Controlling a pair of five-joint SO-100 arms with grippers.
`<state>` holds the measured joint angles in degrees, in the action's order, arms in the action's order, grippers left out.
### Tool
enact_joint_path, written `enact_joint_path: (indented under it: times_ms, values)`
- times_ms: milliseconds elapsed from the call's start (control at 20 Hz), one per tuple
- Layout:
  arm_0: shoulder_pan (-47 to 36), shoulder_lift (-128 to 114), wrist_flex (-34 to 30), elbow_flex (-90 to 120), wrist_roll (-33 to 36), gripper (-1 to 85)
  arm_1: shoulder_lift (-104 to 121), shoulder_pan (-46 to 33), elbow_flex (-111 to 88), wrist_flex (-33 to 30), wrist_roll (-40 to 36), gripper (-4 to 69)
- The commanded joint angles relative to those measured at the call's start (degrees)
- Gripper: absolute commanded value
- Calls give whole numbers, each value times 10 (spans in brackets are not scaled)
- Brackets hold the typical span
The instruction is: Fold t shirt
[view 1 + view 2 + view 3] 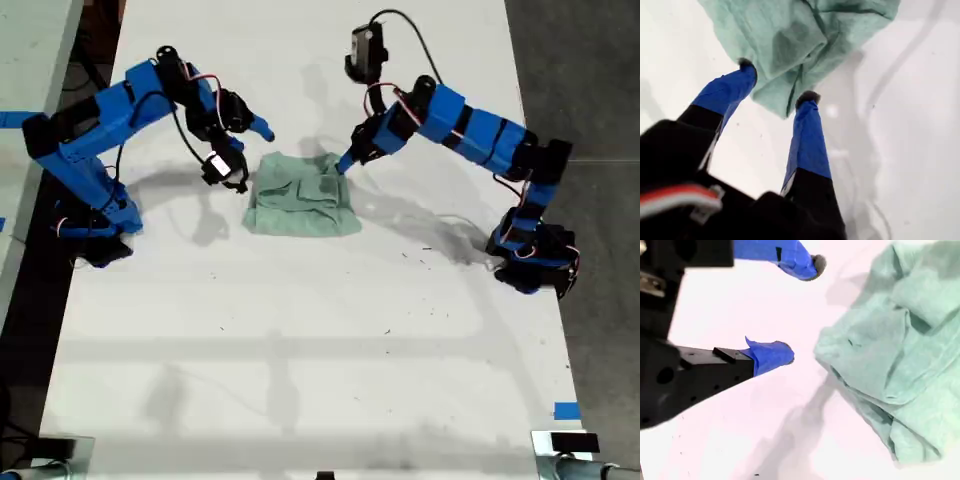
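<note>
The pale mint-green t shirt [300, 195] lies crumpled and partly folded on the white table [300, 330], between the two blue arms. My first gripper [345, 160] belongs to the arm on the exterior view's right. It is open, and its fingertips [807, 97] straddle a corner of the t shirt [805, 35] without pinching it. My second gripper [250, 152], on the arm at the exterior view's left, is open beside the shirt's near edge. In the second wrist view this gripper [801, 307] holds nothing, and the t shirt [890, 355] lies a short way off.
Both arm bases stand on the table, one [95, 225] at the exterior view's left and one [535, 260] at its right. A blue tape mark [566, 410] sits near the front right corner of the exterior view. Dark floor [590, 80] lies beyond the table's right edge.
</note>
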<state>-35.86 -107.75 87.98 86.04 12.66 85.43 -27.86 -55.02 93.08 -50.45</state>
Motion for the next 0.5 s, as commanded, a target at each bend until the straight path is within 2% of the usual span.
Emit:
enact_joint_path:
  times_ms: [0,150,200,250,350,400,450]
  values:
    - [-18,-200,25,1,-7,186,228,11,-69,68,55,181]
    - [59,-475,10,212,-115,87,543,85,-352,48,171,171]
    - [121,-584,-36,321,-168,39,640,133,-454,38,218,149]
    - [190,-692,-112,456,-225,5,723,190,-547,31,275,130]
    - [299,-865,-271,737,-285,-1,872,284,-750,-60,346,107]
    - [323,-945,-320,853,-295,-2,933,307,-836,-94,361,98]
    - [341,-979,-343,936,-314,-2,999,312,-911,-106,373,86]
